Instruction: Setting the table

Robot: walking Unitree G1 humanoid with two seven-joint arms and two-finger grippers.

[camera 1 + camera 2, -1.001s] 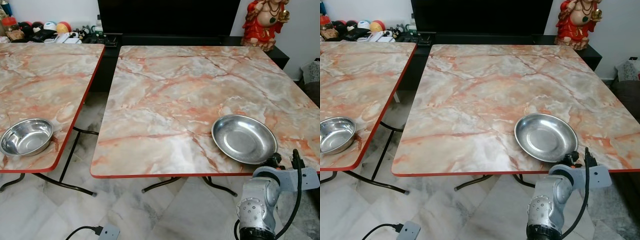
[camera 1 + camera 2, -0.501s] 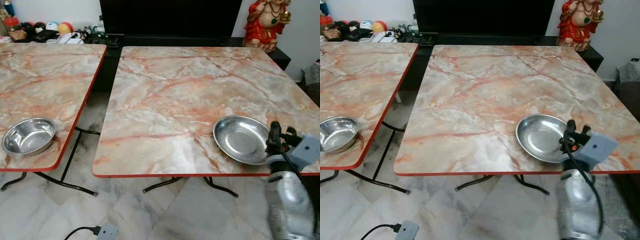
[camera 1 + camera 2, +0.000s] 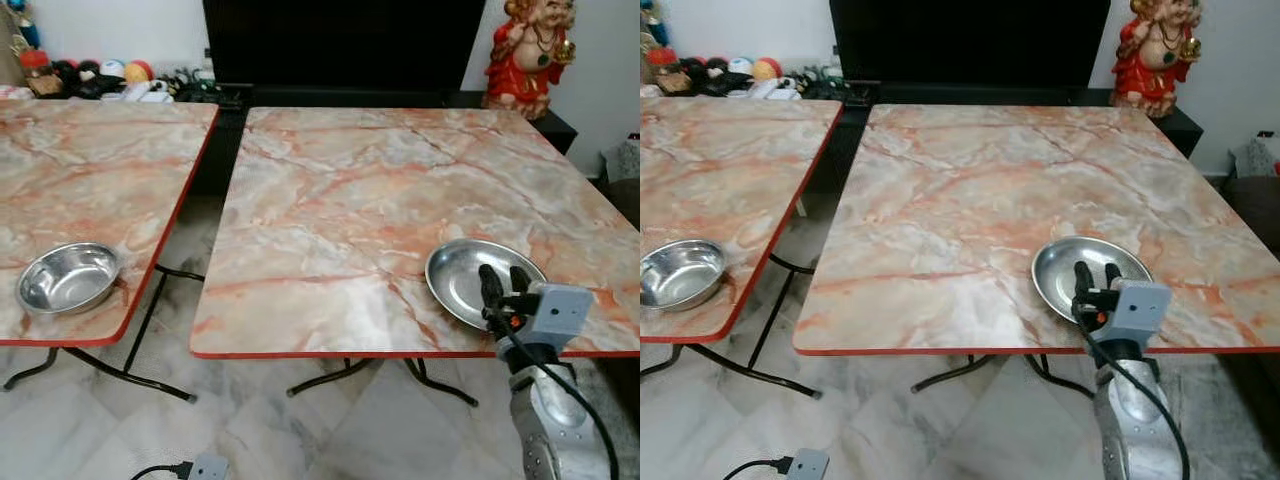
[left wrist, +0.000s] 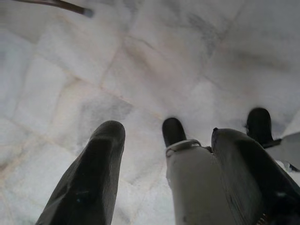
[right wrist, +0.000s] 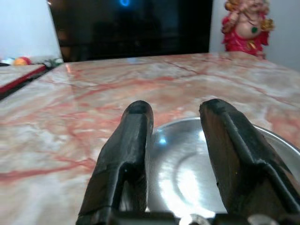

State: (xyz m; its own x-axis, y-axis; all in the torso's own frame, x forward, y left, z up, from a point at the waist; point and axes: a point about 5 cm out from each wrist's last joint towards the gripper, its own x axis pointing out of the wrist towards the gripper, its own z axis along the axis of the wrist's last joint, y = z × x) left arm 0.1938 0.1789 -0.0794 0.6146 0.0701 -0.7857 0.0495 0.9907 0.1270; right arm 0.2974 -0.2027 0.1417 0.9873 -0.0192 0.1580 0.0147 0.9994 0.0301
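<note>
A shallow steel plate (image 3: pixel 455 280) lies near the front right edge of the right marble table (image 3: pixel 350 200). My right gripper (image 3: pixel 503 280) is raised at the plate's near rim, open, its two black fingers (image 5: pixel 136 136) pointing over the dish (image 5: pixel 183 173) with nothing between them. A steel bowl (image 3: pixel 67 278) sits near the front edge of the left marble table (image 3: pixel 90 170). My left gripper (image 4: pixel 168 133) hangs idle over the tiled floor, open and holding nothing.
A gap with folding metal table legs (image 3: pixel 150 300) separates the two red-edged tables. A red figurine (image 3: pixel 527 50) and a dark TV cabinet (image 3: pixel 340 50) stand behind. Balls and clutter (image 3: pixel 110 75) lie at the back left. Part of my left gripper shows above the floor.
My right arm has swung up from below the table edge, and its gripper now points over the plate's near rim. The camera has shifted a little; plate and bowl stay put.
</note>
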